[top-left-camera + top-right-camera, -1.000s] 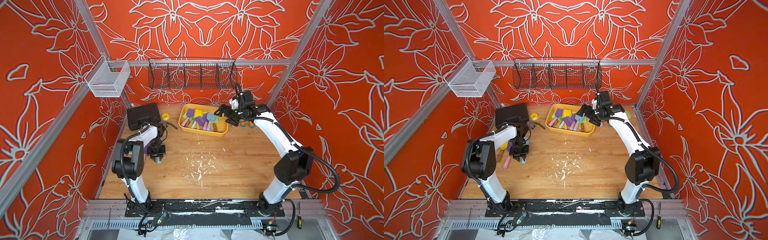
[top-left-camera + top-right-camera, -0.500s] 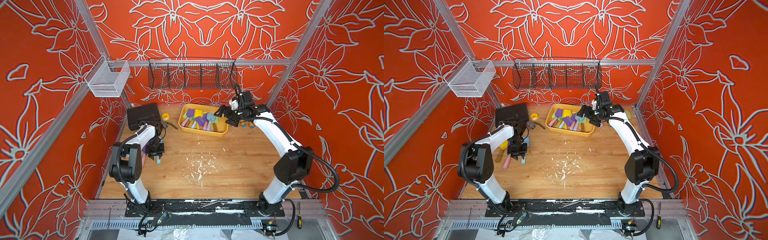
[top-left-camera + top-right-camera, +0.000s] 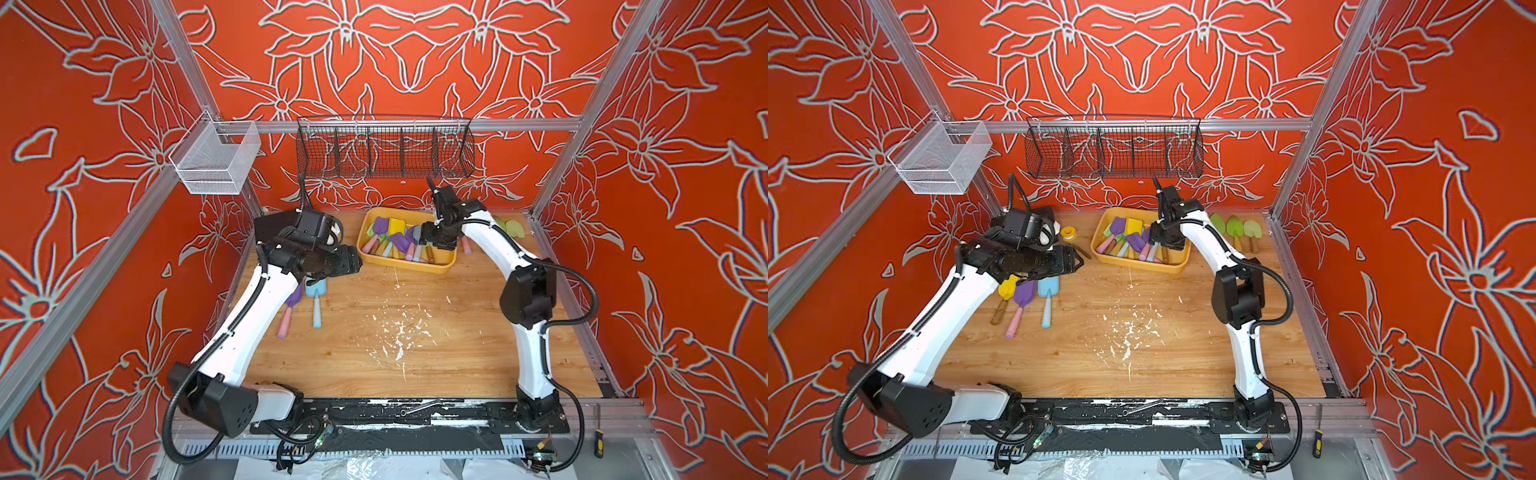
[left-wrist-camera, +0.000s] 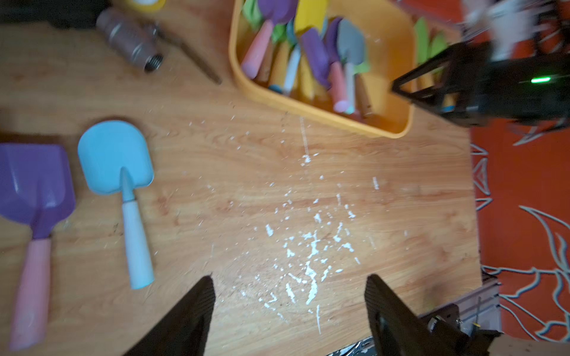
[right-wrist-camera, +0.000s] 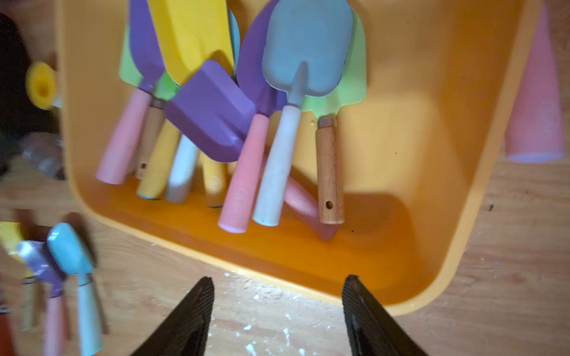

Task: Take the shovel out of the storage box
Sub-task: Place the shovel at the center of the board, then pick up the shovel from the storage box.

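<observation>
Reach into shallow yellow-orange plastic storage box [image 5: 456, 215].
Spread, empty right fingers [image 5: 191, 317] above rim; next: lower, pinch grey-bladed white-handled shovel [image 5: 308, 52] just ahead. Spread, empty left fingers [image 4: 188, 317] too.

Shovels [image 3: 400, 242] in storage box [image 3: 409, 268]; loose shovels [image 3: 316, 305] on table [image 3: 449, 345] leftward.

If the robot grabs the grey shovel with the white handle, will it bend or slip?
Probably stiff: the grey shovel looks like painted metal with a solid handle. That round, tapered handle looks smooth, so it might slip or twist. It lies atop the pile in the storage box, over a green shovel, so it should lift free.
</observation>
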